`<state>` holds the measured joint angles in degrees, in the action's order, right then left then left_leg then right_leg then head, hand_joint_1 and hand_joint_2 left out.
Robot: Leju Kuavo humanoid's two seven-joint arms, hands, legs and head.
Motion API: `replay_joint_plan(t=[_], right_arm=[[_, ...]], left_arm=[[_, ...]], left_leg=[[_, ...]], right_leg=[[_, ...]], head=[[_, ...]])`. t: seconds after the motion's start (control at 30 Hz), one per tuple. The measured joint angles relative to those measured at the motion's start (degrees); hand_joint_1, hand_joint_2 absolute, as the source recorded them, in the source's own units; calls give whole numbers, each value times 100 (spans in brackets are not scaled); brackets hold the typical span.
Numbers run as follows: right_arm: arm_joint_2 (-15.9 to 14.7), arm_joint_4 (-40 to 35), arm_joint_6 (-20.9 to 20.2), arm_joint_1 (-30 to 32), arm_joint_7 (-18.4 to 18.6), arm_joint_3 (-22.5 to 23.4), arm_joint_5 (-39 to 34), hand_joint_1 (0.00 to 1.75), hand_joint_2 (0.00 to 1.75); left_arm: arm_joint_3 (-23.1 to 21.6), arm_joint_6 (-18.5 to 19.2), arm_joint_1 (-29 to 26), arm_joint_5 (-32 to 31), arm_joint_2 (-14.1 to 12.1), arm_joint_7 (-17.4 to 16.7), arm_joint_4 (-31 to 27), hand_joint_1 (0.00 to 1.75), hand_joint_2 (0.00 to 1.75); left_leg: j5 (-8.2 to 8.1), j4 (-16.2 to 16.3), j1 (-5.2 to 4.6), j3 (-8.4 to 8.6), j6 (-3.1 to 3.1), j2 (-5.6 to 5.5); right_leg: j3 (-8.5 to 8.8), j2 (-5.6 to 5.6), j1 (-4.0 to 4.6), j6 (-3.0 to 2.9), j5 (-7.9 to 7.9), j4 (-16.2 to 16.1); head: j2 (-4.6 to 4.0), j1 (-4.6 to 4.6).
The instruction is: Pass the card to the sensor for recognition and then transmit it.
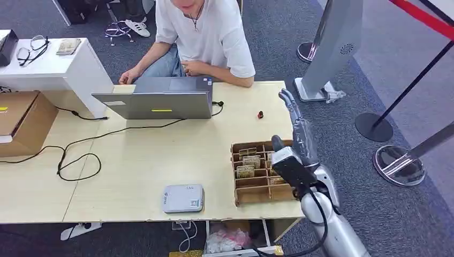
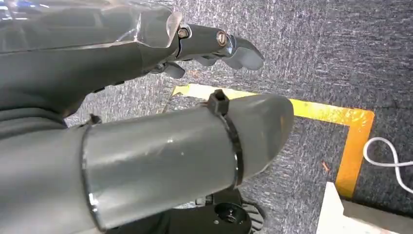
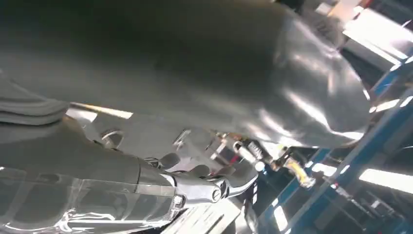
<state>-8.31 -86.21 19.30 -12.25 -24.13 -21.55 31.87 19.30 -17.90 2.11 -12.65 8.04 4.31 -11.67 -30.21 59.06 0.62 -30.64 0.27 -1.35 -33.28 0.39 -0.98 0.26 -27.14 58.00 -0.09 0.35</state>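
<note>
Right hand (image 1: pixel 297 136): raised above the cardboard card tray (image 1: pixel 239 194), fingers stretched apart, holding nothing
Left hand (image 2: pixel 160 53): hangs over carpet, fingers extended, empty
Cards (image 1: pixel 247 162): upright in the tray's slots
Sensor (image 1: pixel 183 198): grey pad near the table's front edge, left of the tray
Advice: lower fingertips onto one card's edge, pinch squarely, lift straight up

Head view is bright, evenly lit and sharp, shadows soft. Right wrist view is blurred, glare streaking its right hand (image 3: pixel 195 185), ceiling lights blown out.
</note>
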Motion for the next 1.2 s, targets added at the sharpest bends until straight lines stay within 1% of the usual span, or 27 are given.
replay_joint_plan(t=[0.13,0.27,0.3,0.53,0.77,0.9,1.03,1.1,1.2], right_arm=[[-251,-331,2,441,41,249,179,0,0],[-419,-670,-74,831,199,456,580,0,0],[-448,-758,-74,915,260,496,712,0,175],[-691,-1176,-88,1399,660,787,1440,0,175],[-1142,-1438,-325,1663,756,1016,1859,0,175],[-1498,-1532,-650,1679,861,1027,2159,0,175],[-1968,-1547,-1103,1585,973,962,2323,0,175],[-2198,-1549,-1291,1504,1011,894,2317,0,175],[-2654,-1563,-1651,1310,1078,756,2126,0,175]], left_arm=[[33,20,0,0,0,2,0,0,0],[72,28,0,-9,0,2,0,0,0],[81,37,0,-18,0,2,0,0,0],[92,83,1,-46,0,24,0,0,0],[92,157,2,-87,-7,46,0,0,0],[92,199,3,-109,-9,48,0,0,0],[92,249,2,-125,-18,57,0,0,0],[94,254,3,-135,-31,63,0,0,0],[94,262,2,-173,-50,68,0,0,0]], left_leg=[[-1,0,0,-3,0,0],[-3,0,0,-2,-1,0],[-3,0,0,-2,-1,0],[-3,0,-1,-3,0,1],[-3,0,-3,-3,0,1],[-3,0,-3,-5,1,2],[-3,0,-3,-7,1,2],[-3,0,-3,-7,1,2],[-3,0,-7,-8,2,1]], right_leg=[[0,0,0,2,-1,0],[0,1,0,3,-3,-1],[0,1,0,3,-3,-1],[0,0,-1,4,-3,-1],[0,1,-4,4,-3,-2],[1,1,-4,4,-3,-2],[1,0,-5,4,-3,-1],[1,0,-5,5,-2,-1],[1,0,-10,5,-2,-1]], head=[[0,2],[0,0],[0,0],[0,0],[0,0],[0,0],[0,0],[0,2],[0,0]])
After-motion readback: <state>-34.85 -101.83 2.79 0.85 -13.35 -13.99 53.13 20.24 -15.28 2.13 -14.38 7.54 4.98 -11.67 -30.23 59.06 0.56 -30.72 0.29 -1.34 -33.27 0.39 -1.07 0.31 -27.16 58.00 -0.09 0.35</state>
